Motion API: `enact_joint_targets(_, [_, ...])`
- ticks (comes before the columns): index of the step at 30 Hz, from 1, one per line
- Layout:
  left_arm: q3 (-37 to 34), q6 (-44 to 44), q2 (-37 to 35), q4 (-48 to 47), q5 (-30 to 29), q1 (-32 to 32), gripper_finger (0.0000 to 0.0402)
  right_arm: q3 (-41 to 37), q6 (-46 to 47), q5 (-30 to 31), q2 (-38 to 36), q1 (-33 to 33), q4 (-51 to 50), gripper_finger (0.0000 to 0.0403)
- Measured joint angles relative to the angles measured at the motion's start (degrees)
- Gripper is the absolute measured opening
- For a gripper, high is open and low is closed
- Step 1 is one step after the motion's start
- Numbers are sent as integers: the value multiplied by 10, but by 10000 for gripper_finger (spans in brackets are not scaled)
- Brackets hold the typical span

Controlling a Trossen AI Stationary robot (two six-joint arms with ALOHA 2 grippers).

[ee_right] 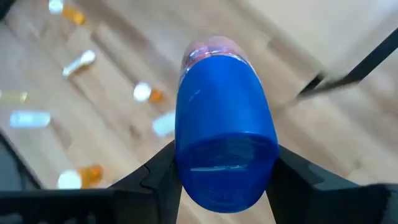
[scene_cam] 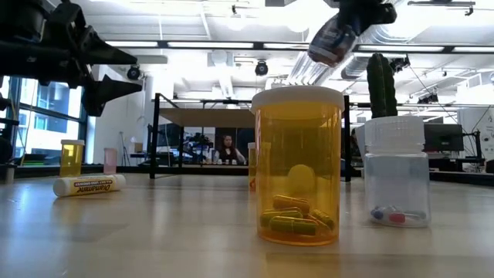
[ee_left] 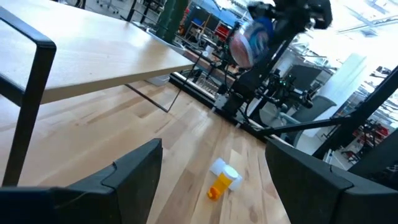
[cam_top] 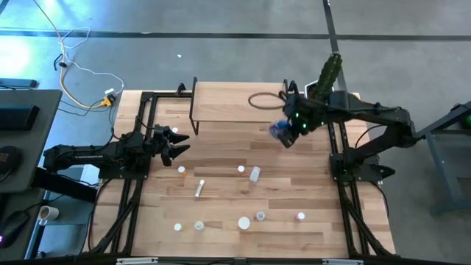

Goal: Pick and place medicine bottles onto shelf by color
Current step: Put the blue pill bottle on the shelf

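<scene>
The large blue medicine bottle is in my right gripper, up in the air just off the shelf's near right corner; it also shows in the low view and the left wrist view. Several small bottles stand or lie on the table: a white one, a lying tube, a white cap, a pink-capped one. An orange bottle and a clear one stand on their bases close to the low camera. My left gripper is open and empty, above the table's left part. My right gripper pinches the blue bottle's round body between its two fingers, one on each side, with the fingers across the body. The bottle is lifted clear of the table and tilted, its base end pointing down and away from the wrist.
A green cactus in a white pot stands at the table's far right, behind the right arm. A dark cable ring hangs from the right arm over the shelf top. An orange bottle stands upright ahead of the left gripper. A person sits far behind the table.
</scene>
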Motion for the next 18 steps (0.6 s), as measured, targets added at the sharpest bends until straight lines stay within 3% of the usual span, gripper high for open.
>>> enact_joint_targets(7, [0,0,0,10,0,0,275,113,-153,9,65,-88,-43,169])
enact_joint_targets(18, [0,-44,0,12,-2,0,275,322,-369,9,223,-218,-153,169])
